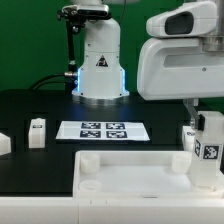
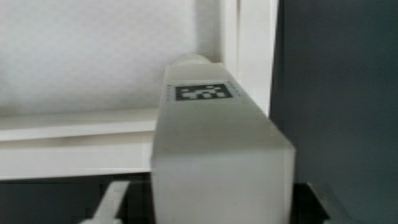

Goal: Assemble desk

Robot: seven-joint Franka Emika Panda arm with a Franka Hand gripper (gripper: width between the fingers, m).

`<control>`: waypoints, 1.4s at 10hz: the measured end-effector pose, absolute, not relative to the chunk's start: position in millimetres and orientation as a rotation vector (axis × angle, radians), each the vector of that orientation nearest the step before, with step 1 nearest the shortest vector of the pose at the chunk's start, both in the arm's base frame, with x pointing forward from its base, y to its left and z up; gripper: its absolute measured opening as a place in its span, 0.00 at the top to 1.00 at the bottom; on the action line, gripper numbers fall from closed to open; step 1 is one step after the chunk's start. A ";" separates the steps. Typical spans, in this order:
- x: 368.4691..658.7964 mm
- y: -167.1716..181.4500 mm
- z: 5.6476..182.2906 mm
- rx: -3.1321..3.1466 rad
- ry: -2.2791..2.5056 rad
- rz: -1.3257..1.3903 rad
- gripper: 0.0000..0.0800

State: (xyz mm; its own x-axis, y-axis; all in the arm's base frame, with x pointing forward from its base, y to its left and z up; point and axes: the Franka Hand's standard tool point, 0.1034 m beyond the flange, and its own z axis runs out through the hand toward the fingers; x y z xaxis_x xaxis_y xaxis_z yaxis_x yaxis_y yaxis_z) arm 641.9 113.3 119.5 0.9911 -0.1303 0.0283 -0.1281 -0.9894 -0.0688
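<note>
A white desk leg (image 2: 217, 140) with a black-and-white tag on its end fills the middle of the wrist view. It stands between the fingers (image 2: 118, 200) of my gripper (image 2: 217, 208), which sit close against both of its sides. In the exterior view the same leg (image 1: 210, 150) is upright at the exterior view's right, on the near right corner of the flat white desk top (image 1: 120, 172), with my gripper (image 1: 203, 128) down over it. Another leg (image 1: 37, 131) stands alone at the exterior view's left.
The marker board (image 1: 103, 130) lies behind the desk top, in front of the robot base (image 1: 100, 70). A small white part (image 1: 3, 143) sits at the far left edge. The arm's large white link (image 1: 180, 55) hangs over the right side.
</note>
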 end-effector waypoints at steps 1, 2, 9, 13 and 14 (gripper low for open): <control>640.0 112.5 119.3 -3.052 0.404 -0.082 0.64; 638.2 111.2 119.2 -3.014 0.596 -0.102 0.64; 640.3 98.9 117.4 -2.447 1.693 0.001 0.64; 638.6 103.4 116.8 -2.025 2.128 0.099 0.64; 638.5 103.4 116.4 -2.060 2.094 0.094 0.64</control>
